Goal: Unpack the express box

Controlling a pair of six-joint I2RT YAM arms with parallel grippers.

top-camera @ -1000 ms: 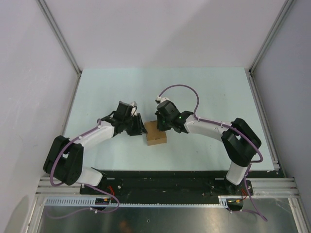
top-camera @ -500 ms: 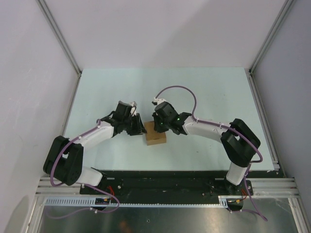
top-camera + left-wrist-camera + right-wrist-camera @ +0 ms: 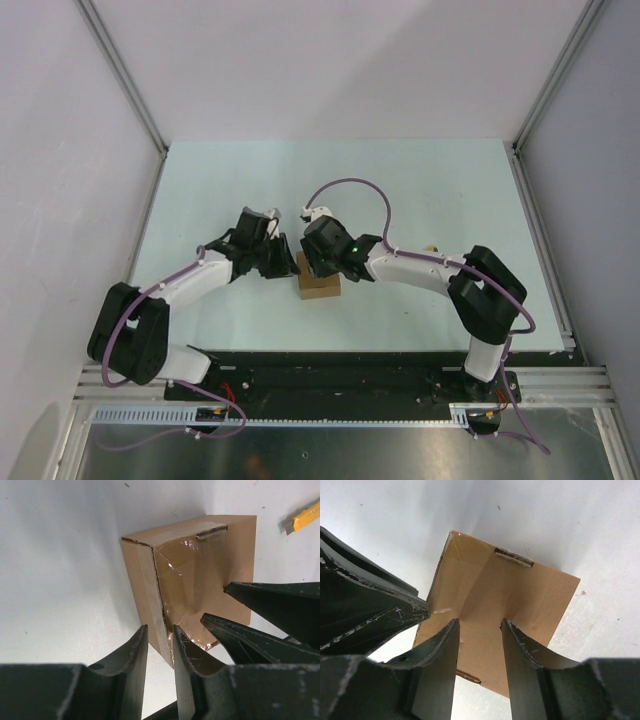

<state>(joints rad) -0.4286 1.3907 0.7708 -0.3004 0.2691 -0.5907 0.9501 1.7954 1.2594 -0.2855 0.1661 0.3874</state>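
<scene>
Left wrist view shows us the express box (image 3: 200, 580) still taped shut, nothing unpacked; right gripper (image 3: 480, 626) jaws hang parted and empty above it, left gripper (image 3: 160, 630) jaws part open too, whether empty we cannot tell.

Bright, even overhead light, top view sharp, table (image 3: 450, 190) pale and a bit washed out, soft shadow off the express box (image 3: 210, 580) toward 12 o'clock, small glints on its tape (image 3: 176, 569), left pincer (image 3: 159, 630) and right pincer (image 3: 480, 625) dark, soft-focus at 6 o'clock
</scene>
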